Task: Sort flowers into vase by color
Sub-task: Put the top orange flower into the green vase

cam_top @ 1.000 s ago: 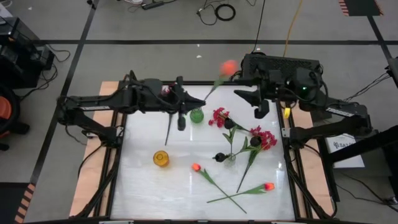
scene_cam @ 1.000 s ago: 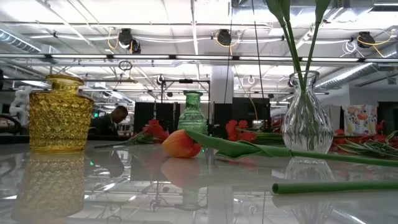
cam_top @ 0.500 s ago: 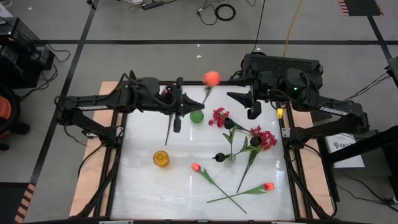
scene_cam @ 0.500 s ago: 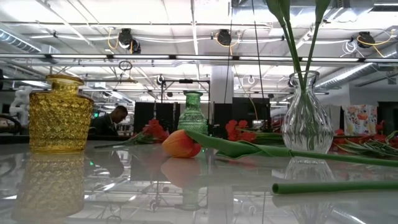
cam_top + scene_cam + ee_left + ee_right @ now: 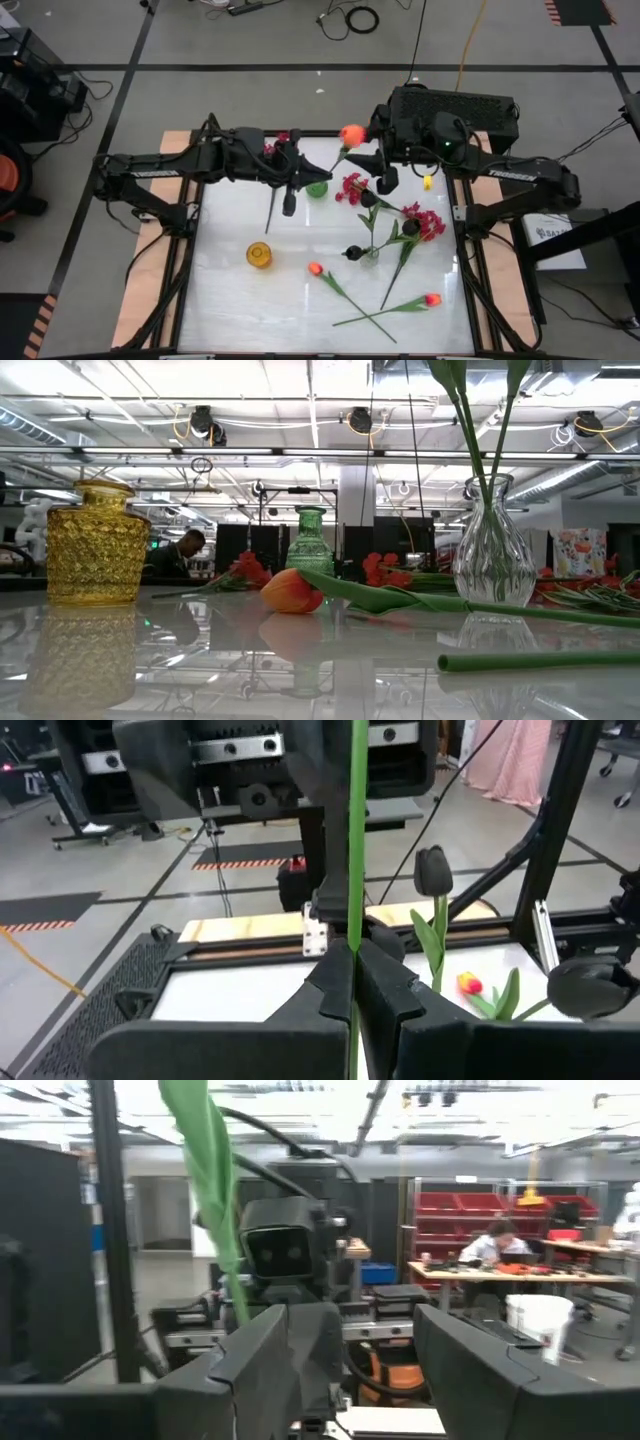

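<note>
My left gripper [image 5: 290,190] is shut on the green stem of an orange-red tulip [image 5: 352,133]. The tulip is held upright above the table's far part, near the green vase [image 5: 316,186]. My right gripper [image 5: 384,172] stands open just to the right of the tulip's upper stem. A green leaf [image 5: 212,1175] rises beside one of its fingers [image 5: 255,1365], with nothing between the two fingers. A yellow vase [image 5: 259,254] stands at the near left. A clear vase [image 5: 492,550] holds three green stems. Crimson sprays [image 5: 352,187] and two tulips [image 5: 315,268] lie on the table. My left gripper pinches the tulip's stem [image 5: 355,935] between its two fingers, partway along it. The fingers come roughly level from the table's left and lie across the stem. The flower stands upright and clear of the table, its bloom above and its lower end [image 5: 268,225] hanging below.
Black blooms [image 5: 368,200] and a second crimson spray [image 5: 425,222] crowd the table's right half, with another tulip [image 5: 432,299] at the near right. A tulip [image 5: 292,590] lies between the vases in the low view. A person [image 5: 495,1245] sits in the room beyond.
My right gripper has moved toward the table's left, closing in on the held tulip. The tulip's bloom has swung a little toward the left and near side, while my left gripper has stayed in place and shut on the stem.
</note>
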